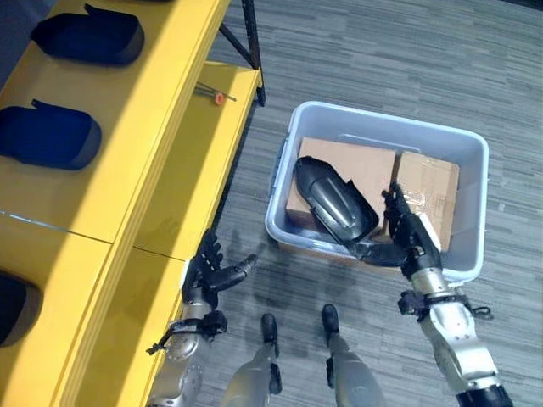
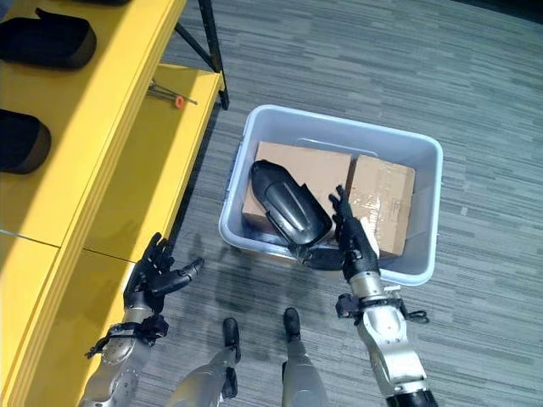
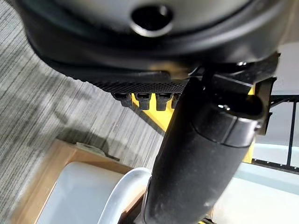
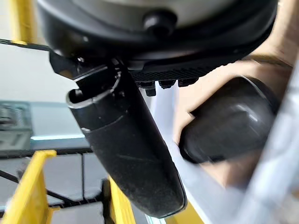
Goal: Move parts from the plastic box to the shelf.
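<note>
A dark part (image 1: 335, 202) lies across cardboard boxes (image 1: 428, 191) in the plastic box (image 1: 386, 127) on the floor, the right robot hand (image 1: 405, 231) reaching to its near end, fingers straight, thumb at its tip, not yet clasping it. The left robot hand (image 1: 214, 270) hangs empty and loosely spread beside the yellow shelf (image 1: 170, 153), where several dark parts (image 1: 47, 136) already sit. By the look of it, this part remains to be moved.
</note>
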